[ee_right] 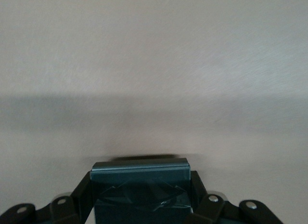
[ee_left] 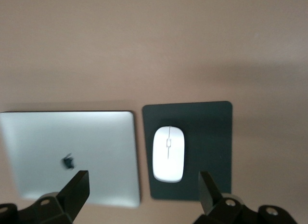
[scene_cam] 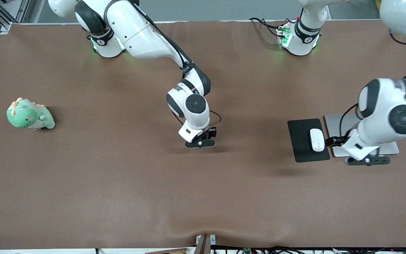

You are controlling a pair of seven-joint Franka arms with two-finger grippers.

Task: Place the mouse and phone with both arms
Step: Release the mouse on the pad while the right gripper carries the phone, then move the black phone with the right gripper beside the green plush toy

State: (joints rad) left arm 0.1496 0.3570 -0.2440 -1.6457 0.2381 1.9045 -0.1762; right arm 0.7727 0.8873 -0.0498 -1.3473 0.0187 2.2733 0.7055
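Jaws wide, left gripper (ee_left: pixel 139 188) hovers over the laptop (ee_left: pixel 72 154); mouse (scene_cam: pixel 317 139) sits on its pad (scene_cam: pixel 301 135). Right gripper (ee_right: pixel 139 195) clamps the phone (ee_right: pixel 140 183) low at tabletop (scene_cam: pixel 118 183) centre, unreleased.

Bare tabletop (scene_cam: pixel 118 183) runs wide between the plush dinosaur (scene_cam: pixel 29 114) near the right arm's edge and the mouse pad (scene_cam: pixel 307 140).

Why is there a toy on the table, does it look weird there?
A bit. The green dinosaur plush sits alone at the right arm's end of the table, apart from the desk things. The mouse lies neatly on the mouse pad beside the laptop.
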